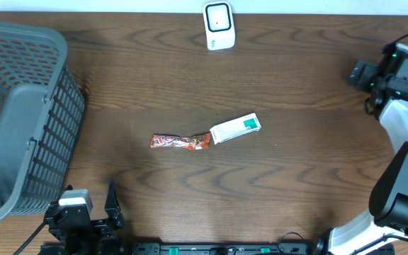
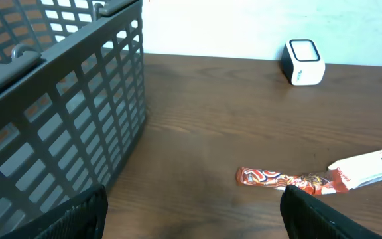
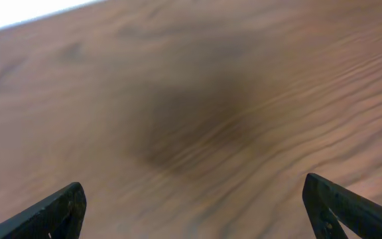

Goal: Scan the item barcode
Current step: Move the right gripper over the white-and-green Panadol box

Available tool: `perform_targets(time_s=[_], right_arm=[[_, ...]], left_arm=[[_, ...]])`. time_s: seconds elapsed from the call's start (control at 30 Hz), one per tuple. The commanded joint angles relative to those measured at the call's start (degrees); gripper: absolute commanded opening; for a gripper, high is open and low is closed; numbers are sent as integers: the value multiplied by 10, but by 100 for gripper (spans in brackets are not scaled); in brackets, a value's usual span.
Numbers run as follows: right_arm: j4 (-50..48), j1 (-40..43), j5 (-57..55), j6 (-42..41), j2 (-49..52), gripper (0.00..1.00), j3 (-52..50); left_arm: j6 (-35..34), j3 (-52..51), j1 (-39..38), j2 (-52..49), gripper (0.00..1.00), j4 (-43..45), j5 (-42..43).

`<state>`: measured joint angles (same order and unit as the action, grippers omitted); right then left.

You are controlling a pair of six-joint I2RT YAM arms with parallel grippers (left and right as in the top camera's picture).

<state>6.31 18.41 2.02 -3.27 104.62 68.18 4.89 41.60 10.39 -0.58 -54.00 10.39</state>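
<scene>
- A dark brown table [image 1: 296, 184] with a flowing wood-grain pattern and a smooth, faintly glossy face carries everything
- A grey plastic basket [image 1: 20, 106], its walls a lattice of small rectangular openings under a thick rim, stands at the table's left side
- A small white scanner [image 1: 219, 25], a rounded box with a dark window framed in white, stands upright at the middle of the far edge
- A long, narrow red-brown snack wrapper [image 1: 181, 142], crinkled and shiny with pale lettering, lies flat near the middle of the table
- A flat white rectangular packet [image 1: 236, 128] with a green printed panel lies slightly tilted at the wrapper's right end; the two appear to touch or overlap there, though the join is too small to be sure
- The left gripper [image 2: 194, 199] is held high at the near left corner, just beside the basket, with its two black fingers [image 2: 78, 216] spread wide and only bare wood between them
- Seen from that gripper, the wrapper and packet lie ahead and to the right, well apart from the fingers, with the scanner farther off beyond them
- The right gripper [image 3: 192, 186] hangs over the far right part of the table, jaws fully apart and holding nothing
- Its own camera shows only blurred wood grain, and both items lie well apart from it, toward the table's middle
</scene>
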Motion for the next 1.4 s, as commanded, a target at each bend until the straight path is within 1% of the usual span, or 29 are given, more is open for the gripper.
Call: perform_targets(time_s=[0.0,0.03,0.1,0.23,0.33,0.37,0.4,0.5,0.57,0.63,0.73,0.83,0.93,1.17,1.3,1.37], right_arm=[[41,-30,126,-85,-1,99,0],[65,-40,182,-123,-1,99,0],[120,-64,284,-163,-1,99,0],[190,-118,381,-225,-1,99,-1],[209,-172,417,-226,-1,99,-1],[213,-193,414,-231,-1,99,-1],[217,-213,406,-252,-1,99,-1],[235,-276,344,-366,-1,99,-1],[243,-316,296,-434,-1,97,-1],[264,-351,229,-525,-1,95,-1],[294,-390,159,-645,-1,94,-1],[308,-410,128,-724,-1,93,-1],[308,-414,112,-767,-1,92,-1],[312,-405,85,-768,-1,91,-1],[327,-404,55,-794,0,89,-1],[319,-404,48,-796,3,89,-1]], left_arm=[[0,1,-2,3,84,0,3],[0,1,-2,4,84,0,3],[0,1,-2,3,84,0,3],[0,1,-2,3,84,0,3],[0,1,-2,3,84,0,3],[0,1,-2,3,84,0,3],[0,1,-2,3,84,0,3],[0,1,-2,3,84,0,3],[0,1,-2,3,84,0,3],[0,1,-2,4,84,0,3],[0,1,-2,3,84,0,3],[0,1,-2,3,84,0,3],[0,1,-2,3,84,0,3],[0,1,-2,3,84,0,3],[0,1,-2,3,84,0,3],[0,1,-2,3,84,0,3]])
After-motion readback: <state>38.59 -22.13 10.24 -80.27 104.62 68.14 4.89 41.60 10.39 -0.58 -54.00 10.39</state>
